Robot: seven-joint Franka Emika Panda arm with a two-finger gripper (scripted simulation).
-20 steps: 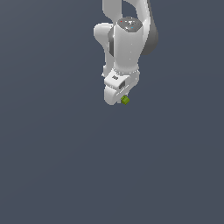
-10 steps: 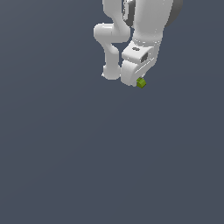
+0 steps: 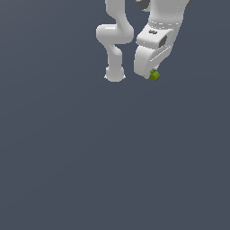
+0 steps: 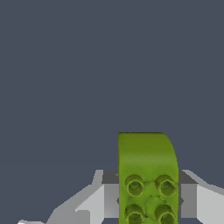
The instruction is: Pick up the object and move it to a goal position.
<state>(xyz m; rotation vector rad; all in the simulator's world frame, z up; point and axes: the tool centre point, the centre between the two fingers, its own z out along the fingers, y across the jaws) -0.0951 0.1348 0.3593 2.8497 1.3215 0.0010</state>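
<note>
The object is a small lime-green blocky piece [image 3: 154,75] with darker green studs. It sits at the tip of my white gripper [image 3: 152,75], held up near the top of the exterior view, right of centre. In the wrist view the green piece [image 4: 147,175] fills the space between my two fingers [image 4: 109,192], which press against its sides. My gripper is shut on it. Most of the piece shows beside the hand's lower tip in the exterior view.
The white arm's base [image 3: 115,74] stands to the exterior view's left of the gripper. A plain dark grey floor [image 3: 112,157] spans the whole scene.
My gripper has carried the green piece toward the exterior view's right and upward. The arm has swung out away from its base.
</note>
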